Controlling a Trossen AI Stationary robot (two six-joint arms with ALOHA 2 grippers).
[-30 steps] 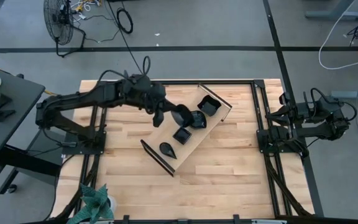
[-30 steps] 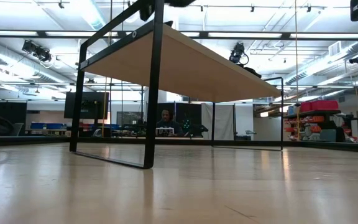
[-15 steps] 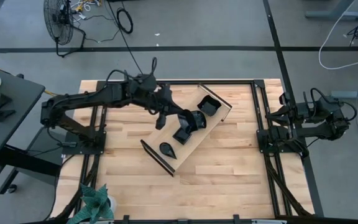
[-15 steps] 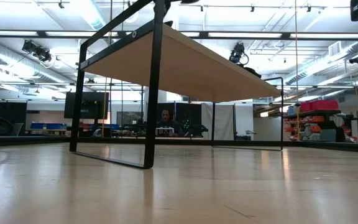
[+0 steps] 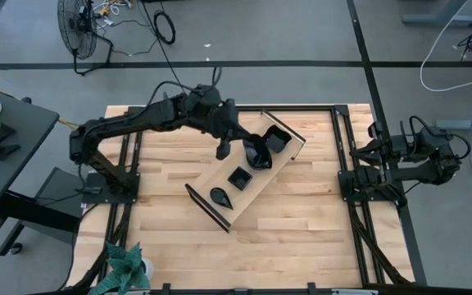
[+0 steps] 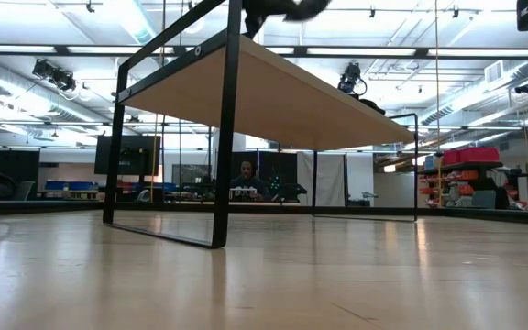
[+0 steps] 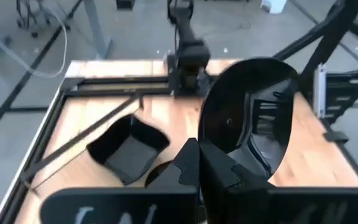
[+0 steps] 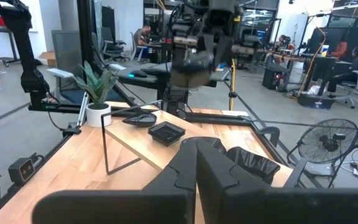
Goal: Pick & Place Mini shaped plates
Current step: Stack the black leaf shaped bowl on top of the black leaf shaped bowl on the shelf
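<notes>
My left gripper [image 5: 224, 148] hangs over the middle of the long light-wood tray [image 5: 285, 160] and is shut on a round glossy black mini plate [image 5: 257, 152]. In the left wrist view this plate [image 7: 247, 118] stands on edge in front of my fingers. A wavy-rimmed square dish [image 5: 274, 138] rests on its base at the tray's far-right end. A small square dish [image 5: 238, 176] and a teardrop dish [image 5: 220, 195] rest on their bases nearer the tray's other end. My right gripper [image 8: 196, 155] is shut and waits at the table's right edge [image 5: 383, 168]. My left gripper pinches the round plate by its rim [image 7: 209, 142] between the two fingers [image 7: 188, 163], coming from the table's left and slanting down. The plate is tipped up on edge above the tray. Its lower edge is clear of the tray.
The tray lies slantwise on the table, with upright black ends [image 5: 207, 209]. Black frame rails run along the table's left [image 5: 129, 164] and right [image 5: 344, 156] sides. A potted plant [image 5: 125, 266] stands at the near-left corner. Bare wood lies near the table's front edge [image 5: 301, 238].
My left gripper has moved toward the table's right and a little toward the far edge, carrying the round plate along the tray toward the wavy-rimmed dish. The plate has stayed tipped on edge in the hold. The other dishes have kept their places.
</notes>
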